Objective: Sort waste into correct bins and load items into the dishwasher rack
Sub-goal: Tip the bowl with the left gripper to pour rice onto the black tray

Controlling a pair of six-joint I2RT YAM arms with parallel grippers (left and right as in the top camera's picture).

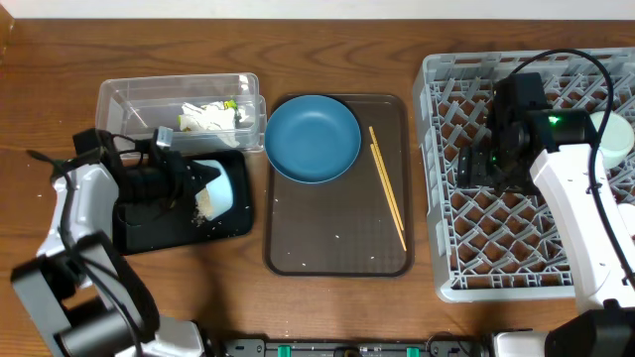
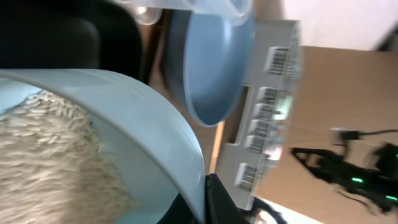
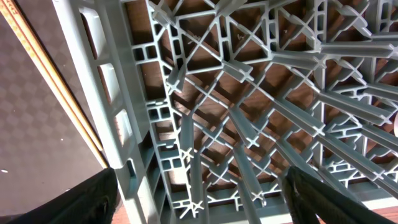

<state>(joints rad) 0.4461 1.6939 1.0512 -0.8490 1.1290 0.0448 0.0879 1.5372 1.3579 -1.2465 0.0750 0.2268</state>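
1. My left arm reaches in from the table's left edge, its wrist turned sideways over the black tray [image 1: 159, 230].
2. The left gripper [image 1: 191, 184] is clamped on the rim of the pale-blue bowl [image 1: 224, 184]. In the left wrist view one dark finger [image 2: 214, 199] presses against that rim.
3. The bowl is tipped on its side above the tray's right half. White rice [image 2: 56, 155] is heaped inside it, and some lies on the tray below [image 1: 206, 204].
4. My right arm comes up from the lower right and bends over the dishwasher rack [image 1: 516, 260], with the wrist pointing down at the rack's left part.
5. The right gripper [image 3: 200, 177] has its fingers spread wide. I see only rack grid between them.
6. The dark-blue dish [image 1: 313, 139] and the chopsticks [image 1: 389, 193] lie on the brown tray [image 1: 337, 243].
7. Crumpled tissue [image 1: 208, 119] sits in the clear tub [image 1: 129, 99].
8. A pale green bowl [image 1: 617, 139] sits at the rack's right edge.
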